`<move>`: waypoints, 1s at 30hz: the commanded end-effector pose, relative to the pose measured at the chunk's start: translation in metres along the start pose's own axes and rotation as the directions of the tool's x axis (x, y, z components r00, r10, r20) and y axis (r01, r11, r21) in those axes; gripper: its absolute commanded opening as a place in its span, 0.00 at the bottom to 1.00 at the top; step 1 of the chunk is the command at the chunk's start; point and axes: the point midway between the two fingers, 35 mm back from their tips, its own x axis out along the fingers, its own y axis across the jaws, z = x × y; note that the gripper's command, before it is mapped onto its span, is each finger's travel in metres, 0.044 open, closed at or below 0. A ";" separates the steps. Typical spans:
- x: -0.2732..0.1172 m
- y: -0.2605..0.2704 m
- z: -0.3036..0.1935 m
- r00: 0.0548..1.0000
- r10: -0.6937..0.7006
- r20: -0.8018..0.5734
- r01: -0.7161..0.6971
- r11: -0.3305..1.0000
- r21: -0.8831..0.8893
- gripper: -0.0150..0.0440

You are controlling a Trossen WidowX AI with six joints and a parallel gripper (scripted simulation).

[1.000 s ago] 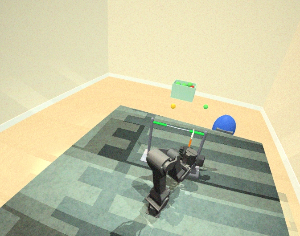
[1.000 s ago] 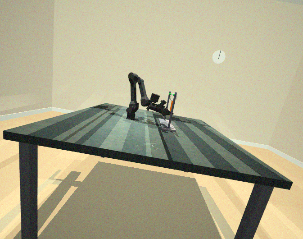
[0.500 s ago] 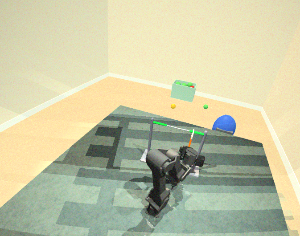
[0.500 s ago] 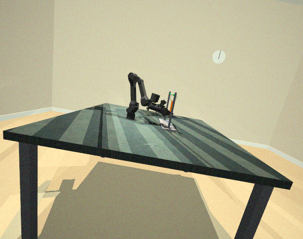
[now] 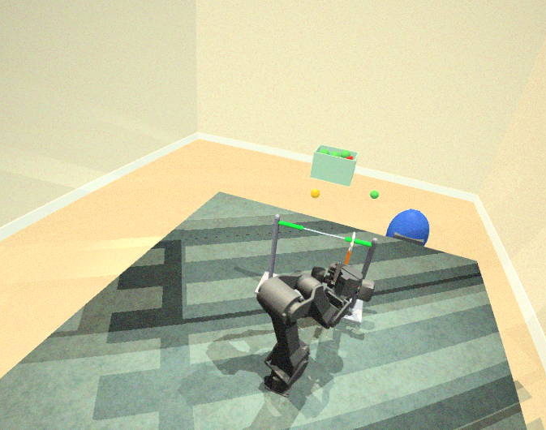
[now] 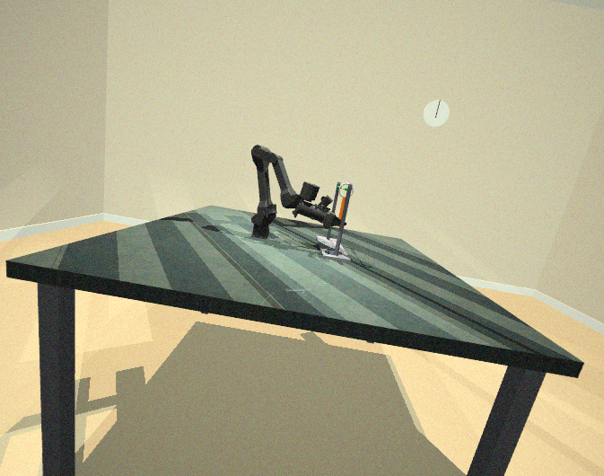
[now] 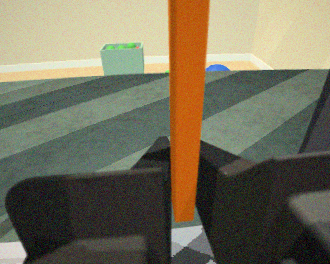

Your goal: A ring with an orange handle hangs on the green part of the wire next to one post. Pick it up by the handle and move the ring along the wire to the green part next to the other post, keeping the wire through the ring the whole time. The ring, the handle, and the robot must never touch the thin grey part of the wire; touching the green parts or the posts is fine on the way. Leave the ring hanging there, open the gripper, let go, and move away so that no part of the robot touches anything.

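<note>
Squeezing the orange handle (image 5: 348, 257) (image 6: 342, 208) (image 7: 187, 110), our claw (image 6: 342, 223) (image 7: 173, 144) holds it near its bottom end. We see the white ring (image 5: 352, 242) (image 6: 340, 194) around the green part (image 5: 362, 242) of the wire, near the right post (image 5: 367, 266).

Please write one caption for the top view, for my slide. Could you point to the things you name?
Gripper (image 5: 346, 264) shut on the orange handle (image 5: 348, 257) (image 7: 186, 110), ring (image 5: 353, 241) around the green wire part (image 5: 363, 243) near the right-hand post (image 5: 369, 261).

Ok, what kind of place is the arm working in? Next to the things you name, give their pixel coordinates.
Probably a plain indoor room, maybe a playroom: a wall clock (image 6: 435, 113), a pale green bin (image 5: 333, 167) (image 7: 123, 61) of balls, and a big blue ball (image 5: 409, 225) (image 7: 218, 67).
</note>
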 end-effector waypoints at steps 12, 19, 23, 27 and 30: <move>0.000 0.000 0.005 1.000 0.003 0.013 -0.003 1.000 -0.012 0.00; 0.000 0.000 0.005 1.000 0.003 0.013 -0.003 1.000 -0.012 0.00; 0.000 0.000 0.005 1.000 0.003 0.013 -0.003 1.000 -0.012 0.00; 0.000 0.004 0.005 1.000 0.003 0.011 -0.003 1.000 -0.010 0.00; 0.000 0.007 0.005 1.000 0.003 0.009 -0.003 1.000 -0.008 0.00</move>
